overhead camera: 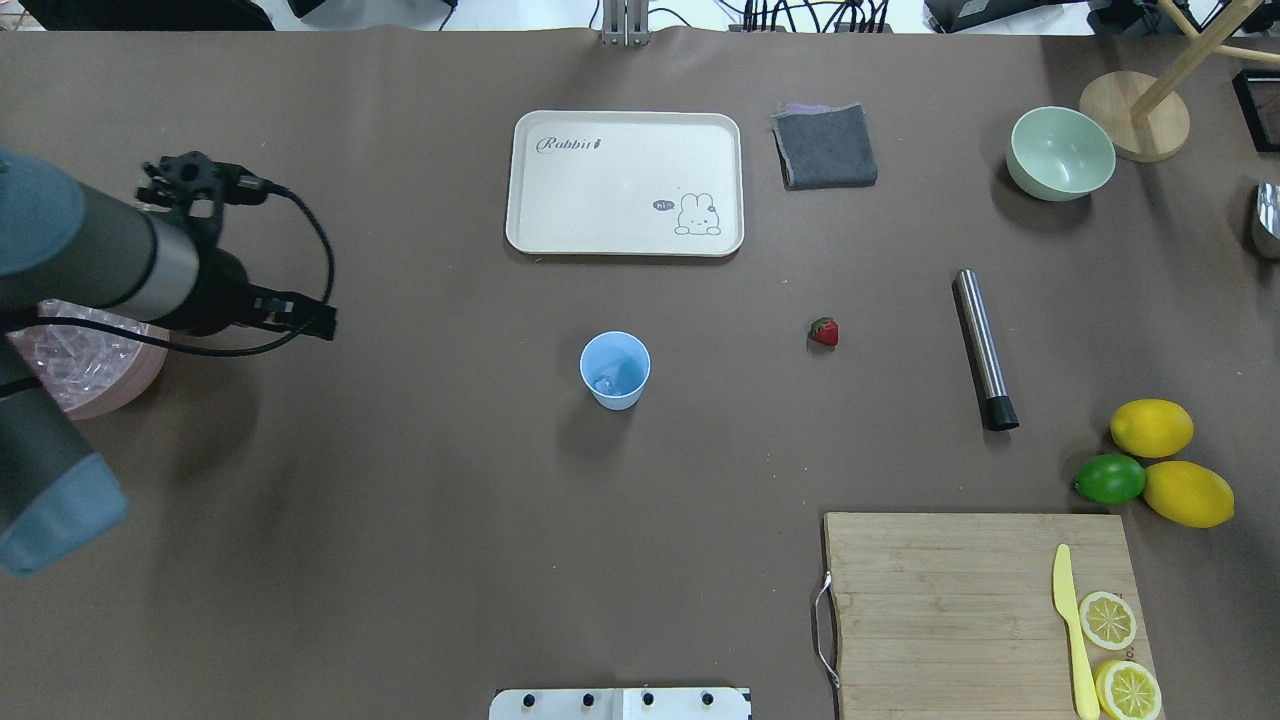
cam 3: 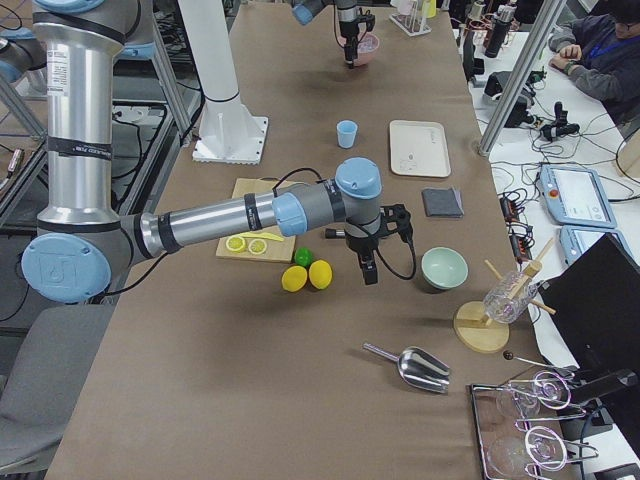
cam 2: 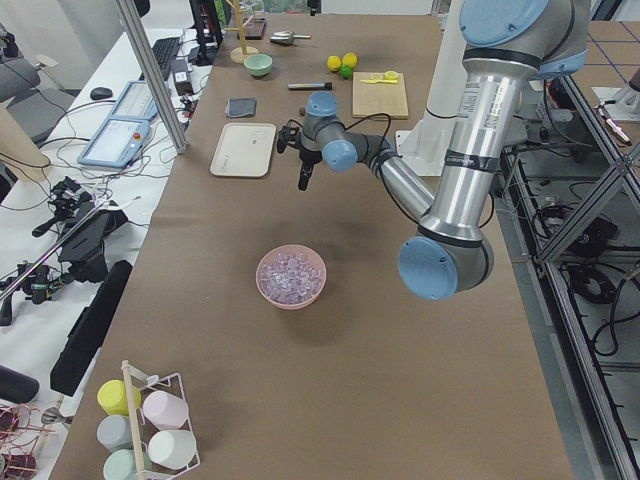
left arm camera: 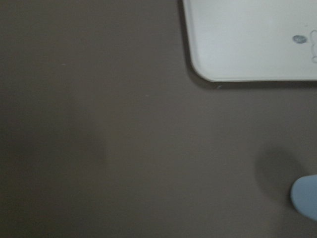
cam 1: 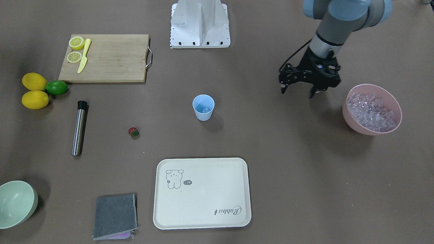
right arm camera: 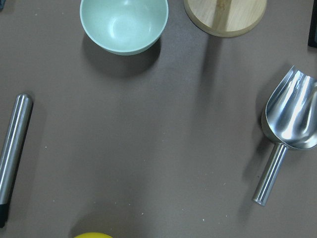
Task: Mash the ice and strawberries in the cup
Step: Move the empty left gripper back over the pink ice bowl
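Note:
The light-blue cup (cam 1: 203, 107) stands upright mid-table, with a little ice (overhead camera: 608, 382) at its bottom. It also shows in the overhead view (overhead camera: 614, 370) and at the lower right edge of the left wrist view (left arm camera: 307, 203). The strawberry (cam 1: 133, 131) lies alone on the table, apart from the cup, and also shows in the overhead view (overhead camera: 824, 331). A heap of ice cubes (cam 1: 373, 110) fills the pink bowl (cam 1: 349, 117). My left gripper (cam 1: 297, 92) is open and empty, hovering between the cup and the pink bowl. My right gripper (cam 3: 368, 262) hangs near the lemons; it is open.
A steel rod (cam 1: 79, 128) lies beyond the strawberry. A cream tray (cam 1: 159, 203), grey cloth (cam 1: 115, 217) and pale-green bowl (cam 1: 32, 200) sit along the far side. Near the robot are a cutting board (cam 1: 112, 57) with lemon slices and knife, two lemons and a lime (cam 1: 56, 87). A metal scoop (right arm camera: 290, 124) lies nearby.

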### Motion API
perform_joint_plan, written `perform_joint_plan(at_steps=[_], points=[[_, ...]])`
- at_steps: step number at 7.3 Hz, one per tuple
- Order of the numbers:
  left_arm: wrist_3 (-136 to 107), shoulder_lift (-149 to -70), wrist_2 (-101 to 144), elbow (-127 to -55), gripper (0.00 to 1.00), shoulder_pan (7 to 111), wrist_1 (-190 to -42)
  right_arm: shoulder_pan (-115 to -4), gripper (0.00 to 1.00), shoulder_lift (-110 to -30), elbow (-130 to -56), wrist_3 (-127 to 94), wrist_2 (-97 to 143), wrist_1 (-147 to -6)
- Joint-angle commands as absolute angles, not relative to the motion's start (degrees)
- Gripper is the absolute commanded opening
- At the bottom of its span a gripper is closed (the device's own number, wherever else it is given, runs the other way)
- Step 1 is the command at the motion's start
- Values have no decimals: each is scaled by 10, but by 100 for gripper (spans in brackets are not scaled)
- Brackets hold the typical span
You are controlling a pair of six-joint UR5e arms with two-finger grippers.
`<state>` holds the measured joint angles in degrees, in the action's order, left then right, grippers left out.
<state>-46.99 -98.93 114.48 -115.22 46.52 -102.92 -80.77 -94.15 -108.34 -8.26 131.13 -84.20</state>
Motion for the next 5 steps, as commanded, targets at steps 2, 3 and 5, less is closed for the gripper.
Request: perform_joint_plan(at_steps=[2, 3, 5], points=[[-205, -879, 1208, -1117, 99, 603, -1054, -808, 100, -943, -1084, -83, 1312, -841], [-186, -885, 1209, -1079, 99, 622, -1075, -808, 100, -945, -1084, -83, 1312, -841], [-187, -908, 1209, -1021, 99, 629, -1096, -808, 100, -945, -1084, -83, 1312, -841]])
